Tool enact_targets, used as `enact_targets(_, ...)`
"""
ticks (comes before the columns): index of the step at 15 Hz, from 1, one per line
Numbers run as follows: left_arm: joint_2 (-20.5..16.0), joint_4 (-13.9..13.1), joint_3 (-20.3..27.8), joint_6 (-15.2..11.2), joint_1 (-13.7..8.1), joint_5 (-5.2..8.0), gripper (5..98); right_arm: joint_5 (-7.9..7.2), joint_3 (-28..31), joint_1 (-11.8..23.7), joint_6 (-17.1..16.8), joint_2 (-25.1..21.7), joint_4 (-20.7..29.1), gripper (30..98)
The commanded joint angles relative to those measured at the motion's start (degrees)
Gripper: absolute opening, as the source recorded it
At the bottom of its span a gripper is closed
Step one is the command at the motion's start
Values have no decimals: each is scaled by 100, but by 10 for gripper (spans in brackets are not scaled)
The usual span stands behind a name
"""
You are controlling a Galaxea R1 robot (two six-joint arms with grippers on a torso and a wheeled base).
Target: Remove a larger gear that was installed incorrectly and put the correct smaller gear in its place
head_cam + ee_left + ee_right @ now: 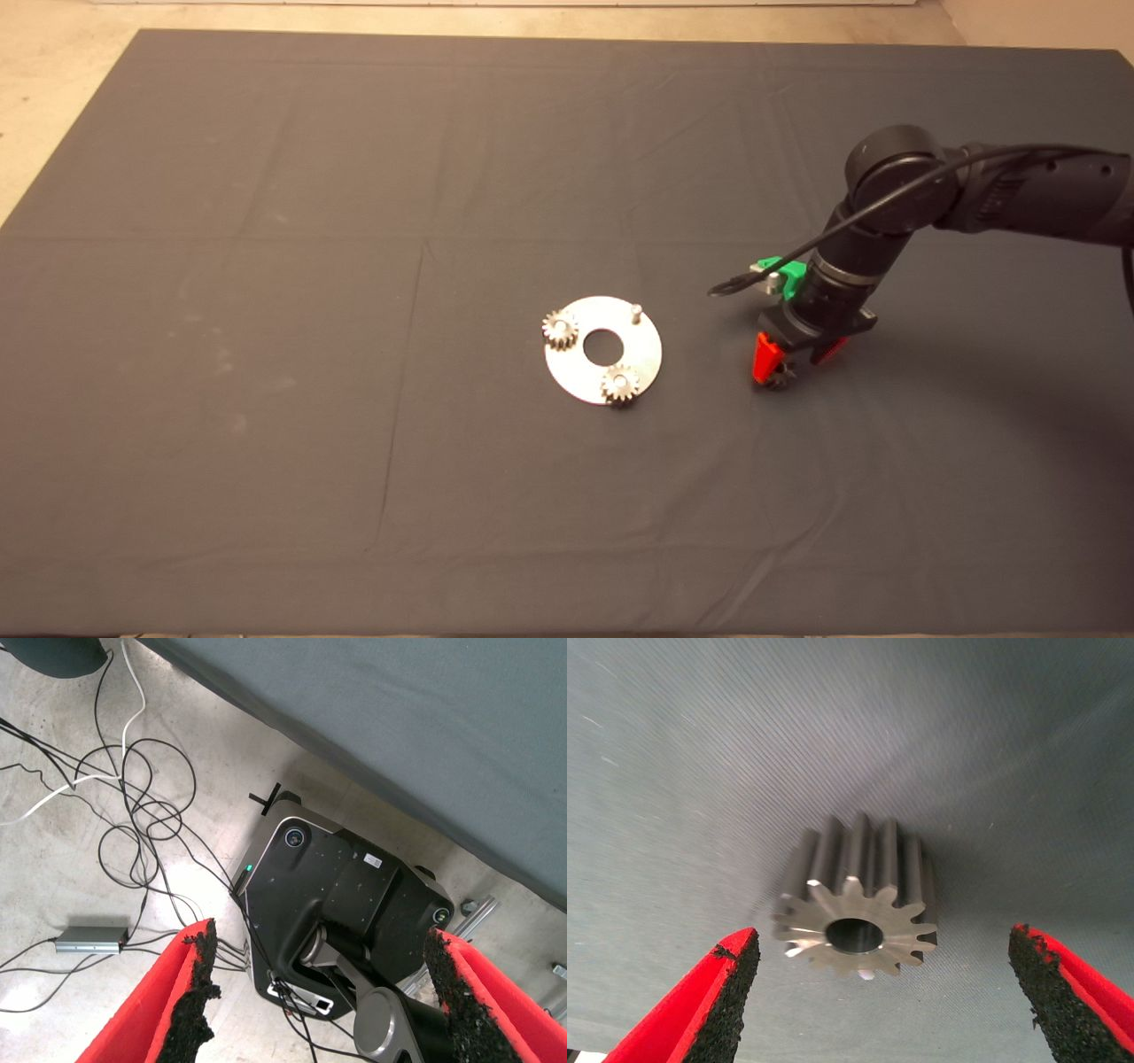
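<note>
Right of the round steel plate on the dark-matted counter, the right claw stands released, straddling a dark steel gear with long shiny teeth lying on the mat. One plate peg is bare beside two pale gears. Step, judged: moving in to grasp the smaller gear. Next: lower and grip it. Left claw idles released above the floor.

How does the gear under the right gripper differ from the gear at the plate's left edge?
The dark gear looks darker in the head view; the plate-edge gear is paler. The dark gear lies loose on the mat, right of the plate; the plate-edge gear sits on the plate. The open right gripper straddles the dark gear; nothing is near the plate-edge gear. Both are toothed, bore up.
</note>
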Motion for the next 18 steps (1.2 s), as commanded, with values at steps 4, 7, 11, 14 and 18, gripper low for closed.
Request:
enact_targets(4,-1,52,46,20,102,757,592,-735,102,50,12,76,-298,744)
enact_targets(7,-1,52,46,20,102,757,592,-735,102,50,34,318,-521,744)
enact_targets(11,-97,52,46,29,102,757,592,-735,139,50,52,424,-769,733)
enact_targets(14,-141,52,46,29,102,757,592,-735,340,50,118,446,-954,693)
enact_targets(18,-133,43,46,29,102,757,592,-735,340,68,140,450,-963,623)
